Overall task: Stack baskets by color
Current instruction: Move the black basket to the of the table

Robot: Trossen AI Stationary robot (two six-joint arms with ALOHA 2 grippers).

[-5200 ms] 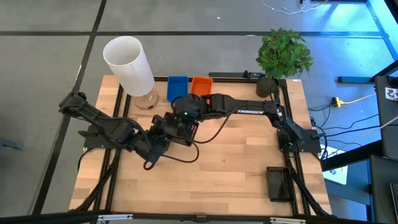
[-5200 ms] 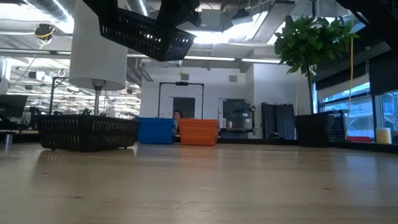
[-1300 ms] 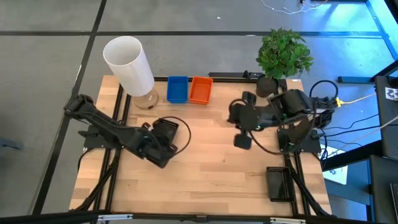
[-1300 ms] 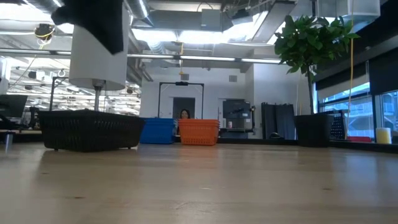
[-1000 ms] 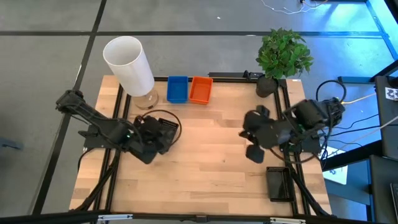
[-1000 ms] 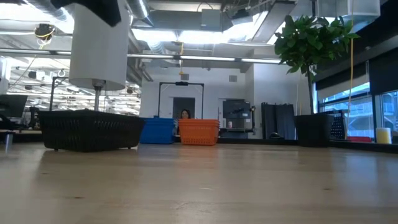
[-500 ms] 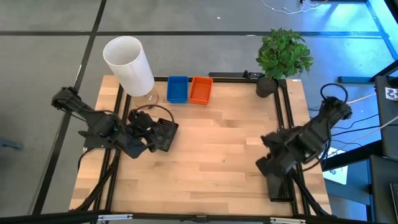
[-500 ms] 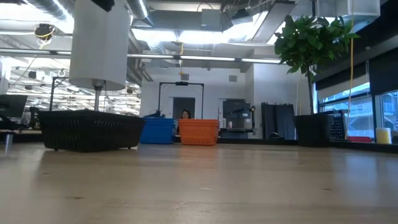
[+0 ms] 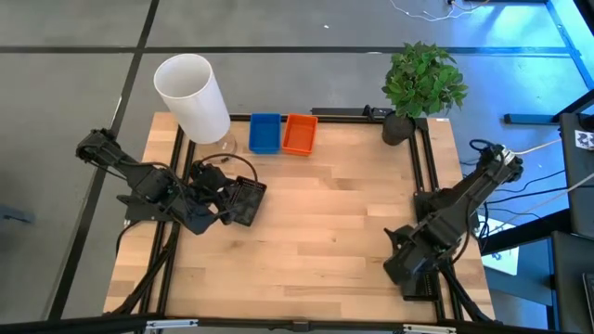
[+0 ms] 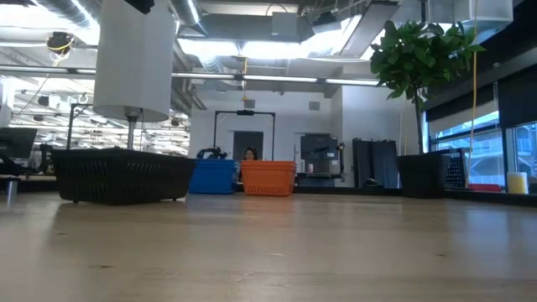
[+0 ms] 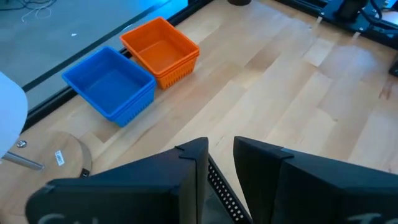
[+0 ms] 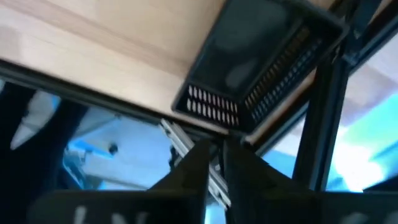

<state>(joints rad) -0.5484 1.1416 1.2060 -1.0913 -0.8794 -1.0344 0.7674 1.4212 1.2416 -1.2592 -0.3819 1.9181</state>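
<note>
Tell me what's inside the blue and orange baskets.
Nothing visible: the left wrist view shows the blue basket and orange basket with bare floors. Whether either is several baskets nested together cannot be told.

Table centre open; blue basket and orange basket behind

open-plan lab: exposed ceiling ducts

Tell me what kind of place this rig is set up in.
Probably an open-plan robotics lab or office. The wooden table has a metal frame with two arms mounted, exposed ceiling ducts run overhead, and cables trail on the bare floor beside a potted plant.
</note>
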